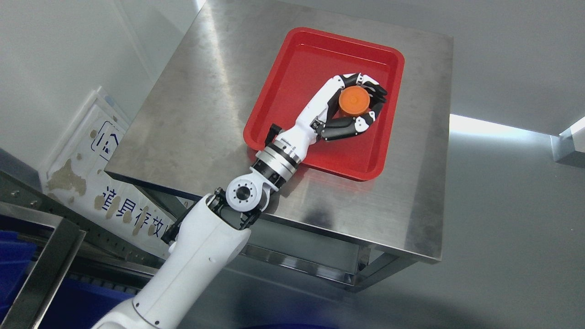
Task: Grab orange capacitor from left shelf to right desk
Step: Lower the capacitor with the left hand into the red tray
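Note:
An orange cylindrical capacitor [355, 101] is held inside the red tray [292, 77] on the steel desk [192, 109]. My left hand [361, 103] reaches over the tray from the lower left, its black-and-white fingers [347, 129] curled around the capacitor. Whether the capacitor rests on the tray floor or hangs just above it cannot be told. The right arm does not show.
The metal shelf frame [41, 260] with blue bins [13, 265] stands at the lower left. A white sign board [91, 160] leans beside the desk. Grey floor lies around the desk, and a bright strip [498, 128] crosses it at right.

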`<state>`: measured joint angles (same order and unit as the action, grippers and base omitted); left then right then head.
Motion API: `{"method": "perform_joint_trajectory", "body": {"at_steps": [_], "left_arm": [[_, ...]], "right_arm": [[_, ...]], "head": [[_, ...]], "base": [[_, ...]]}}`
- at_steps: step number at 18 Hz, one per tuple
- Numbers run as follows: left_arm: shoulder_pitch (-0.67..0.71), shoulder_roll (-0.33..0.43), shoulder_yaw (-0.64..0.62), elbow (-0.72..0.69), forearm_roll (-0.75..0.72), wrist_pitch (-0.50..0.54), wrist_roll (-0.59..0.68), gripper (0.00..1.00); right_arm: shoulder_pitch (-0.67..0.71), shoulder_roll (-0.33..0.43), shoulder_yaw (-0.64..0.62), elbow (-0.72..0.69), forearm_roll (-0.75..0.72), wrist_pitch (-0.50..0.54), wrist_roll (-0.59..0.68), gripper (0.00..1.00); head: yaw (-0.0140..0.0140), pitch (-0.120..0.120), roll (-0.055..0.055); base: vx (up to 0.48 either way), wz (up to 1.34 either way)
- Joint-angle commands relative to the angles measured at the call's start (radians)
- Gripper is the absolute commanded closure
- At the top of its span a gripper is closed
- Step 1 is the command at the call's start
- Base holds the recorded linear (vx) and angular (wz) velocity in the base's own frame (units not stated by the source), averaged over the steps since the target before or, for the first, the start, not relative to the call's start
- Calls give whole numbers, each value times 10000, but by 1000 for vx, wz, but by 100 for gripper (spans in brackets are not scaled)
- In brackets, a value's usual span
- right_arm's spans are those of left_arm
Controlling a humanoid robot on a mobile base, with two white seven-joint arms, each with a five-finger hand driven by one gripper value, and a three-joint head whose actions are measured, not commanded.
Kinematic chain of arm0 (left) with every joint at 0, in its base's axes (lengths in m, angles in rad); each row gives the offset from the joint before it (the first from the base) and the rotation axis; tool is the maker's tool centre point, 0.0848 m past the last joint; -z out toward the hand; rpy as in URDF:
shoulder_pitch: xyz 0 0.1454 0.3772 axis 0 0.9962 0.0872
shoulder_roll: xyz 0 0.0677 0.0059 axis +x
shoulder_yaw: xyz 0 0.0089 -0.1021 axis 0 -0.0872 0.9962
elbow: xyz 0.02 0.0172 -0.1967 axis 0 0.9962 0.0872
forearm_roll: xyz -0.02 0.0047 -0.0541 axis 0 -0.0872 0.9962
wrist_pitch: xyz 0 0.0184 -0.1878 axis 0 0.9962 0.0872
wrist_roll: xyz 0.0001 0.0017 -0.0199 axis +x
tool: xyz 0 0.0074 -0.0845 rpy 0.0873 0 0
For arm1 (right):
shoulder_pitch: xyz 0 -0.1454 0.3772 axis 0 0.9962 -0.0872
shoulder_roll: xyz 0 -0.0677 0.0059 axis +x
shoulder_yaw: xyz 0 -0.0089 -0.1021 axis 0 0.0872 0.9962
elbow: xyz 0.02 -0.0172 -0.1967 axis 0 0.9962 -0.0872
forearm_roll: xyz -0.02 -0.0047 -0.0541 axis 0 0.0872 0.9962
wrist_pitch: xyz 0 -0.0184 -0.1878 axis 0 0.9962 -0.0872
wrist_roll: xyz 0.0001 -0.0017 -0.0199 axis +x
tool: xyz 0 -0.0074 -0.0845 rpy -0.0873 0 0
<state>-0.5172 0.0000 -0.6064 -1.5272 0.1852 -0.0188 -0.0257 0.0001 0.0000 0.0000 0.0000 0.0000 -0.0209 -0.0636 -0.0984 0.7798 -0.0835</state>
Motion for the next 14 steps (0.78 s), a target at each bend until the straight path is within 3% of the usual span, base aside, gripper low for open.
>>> {"method": "perform_joint_trajectory", "body": {"at_steps": [1,5,14], "left_arm": [[-1547,175,-347,2001,-103,817,318,96],[-1547,175,-225,2586,-118,833,333,93],[-1501,175,680,2709,-73,1063,288,63]], "right_arm": [[199,-175,-169,-175,31,-6,7,0],[199,-175,-169,-175,31,-6,7,0],[199,-175,-169,-175,31,-6,7,0]], "head": [[0,0,0],[0,0,0],[0,0,0]], "base": [[14,5],[4,1],[0,0]]}}
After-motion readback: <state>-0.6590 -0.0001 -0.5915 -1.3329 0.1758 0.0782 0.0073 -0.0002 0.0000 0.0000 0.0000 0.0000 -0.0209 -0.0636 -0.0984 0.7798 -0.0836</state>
